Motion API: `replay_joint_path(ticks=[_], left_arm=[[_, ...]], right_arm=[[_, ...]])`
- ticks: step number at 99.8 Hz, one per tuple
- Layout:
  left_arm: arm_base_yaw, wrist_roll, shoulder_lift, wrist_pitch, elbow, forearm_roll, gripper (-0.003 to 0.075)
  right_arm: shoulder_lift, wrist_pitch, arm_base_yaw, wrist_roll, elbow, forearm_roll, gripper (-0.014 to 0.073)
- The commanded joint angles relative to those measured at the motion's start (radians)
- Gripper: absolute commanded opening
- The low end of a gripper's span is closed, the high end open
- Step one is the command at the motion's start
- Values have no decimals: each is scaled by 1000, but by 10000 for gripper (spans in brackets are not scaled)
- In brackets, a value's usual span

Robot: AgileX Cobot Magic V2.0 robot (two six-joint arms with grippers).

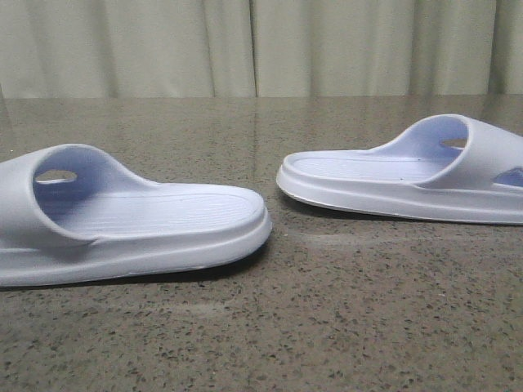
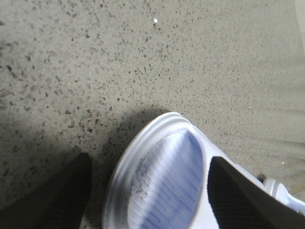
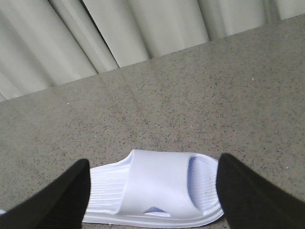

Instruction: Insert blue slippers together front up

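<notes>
Fingers [image 2: 52,200] of the left arm spread open over one slipper's [image 2: 157,181] toe end; right fingers [image 3: 248,191] open above the second slipper [image 3: 157,191]. Two blue slippers lay apart on the speckled worktop [image 1: 327,327], both cut off by the front view. Curtain [image 1: 261,45] behind.

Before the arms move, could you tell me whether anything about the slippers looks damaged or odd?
One thing: the left wrist view shows dark scuff-like specks on the ribbed footbed of the left slipper, near its rounded end. Otherwise both lie flat, sole down, on the speckled table, apart, heels facing each other; the right slipper looks clean.
</notes>
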Motion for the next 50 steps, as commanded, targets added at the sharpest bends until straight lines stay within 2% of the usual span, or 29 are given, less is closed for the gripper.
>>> replay_joint_path(ticks=[1,50], left_arm=[[-3,3,3,-23,-26,-42,442],[-106,3,137,-59,-26,-108,442]], right_arm=[[17,-82,0,-2,-35,12,475],[17,-82,0,-2,-35,12,475]])
